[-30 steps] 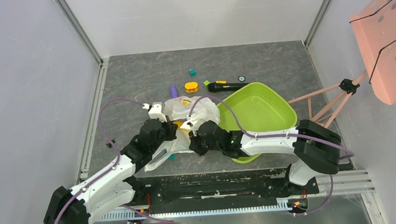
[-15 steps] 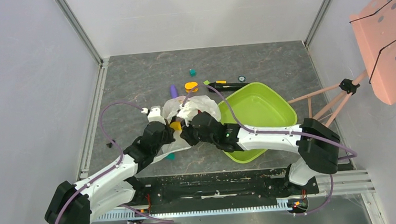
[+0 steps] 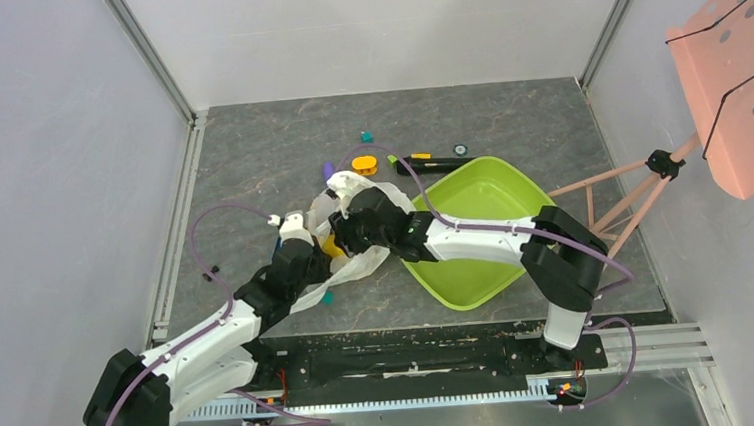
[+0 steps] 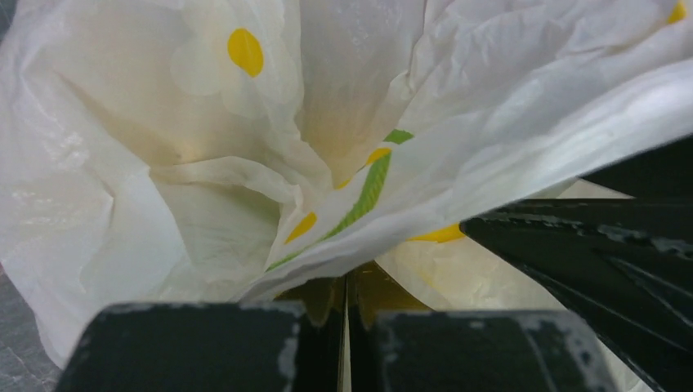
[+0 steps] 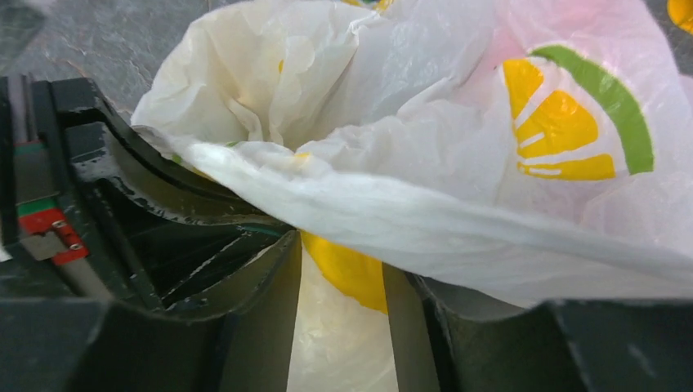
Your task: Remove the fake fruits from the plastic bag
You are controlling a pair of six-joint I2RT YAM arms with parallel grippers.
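Right gripper [image 5: 343, 273] now higher in top view, fingers newly parted, bag film draped across gap. Left gripper [image 4: 347, 310] pressed together on fold of thin white lemon-printed plastic bag [image 3: 365, 264], centre frame, just left of lime-green plastic tray [image 3: 487, 270]. Yellow fake fruit showing in bag's opening.

Open table [image 3: 248, 152] lies left of the plastic bag [image 3: 365, 264]; the lime-green tray [image 3: 488, 215] bars the right side, and small toys [image 3: 364, 165] crowd the far side.
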